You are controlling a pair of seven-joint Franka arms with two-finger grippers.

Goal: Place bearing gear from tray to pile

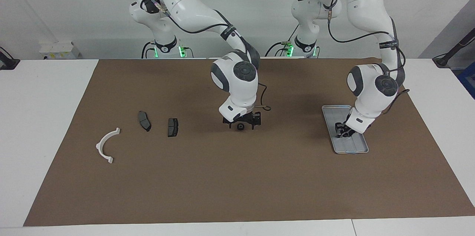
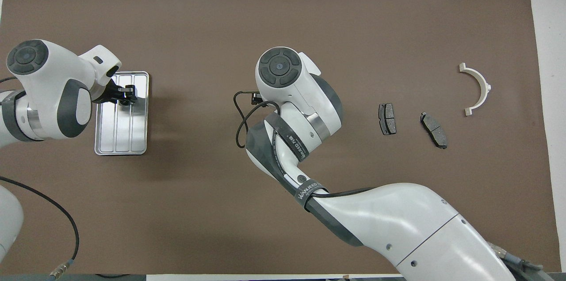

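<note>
Small black bearing gear (image 1: 240, 127) lies flat on the mat mid-table.

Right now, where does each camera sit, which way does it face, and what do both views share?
Facing view: high across the table, facing the robots; both arms whole, right hand low over the black gear, left hand down in the tray.
Overhead view: above the robots' end, looking steeply down; wrists and forearms show.
Shared: tray, brake pads, white bracket, half a turn apart.
</note>
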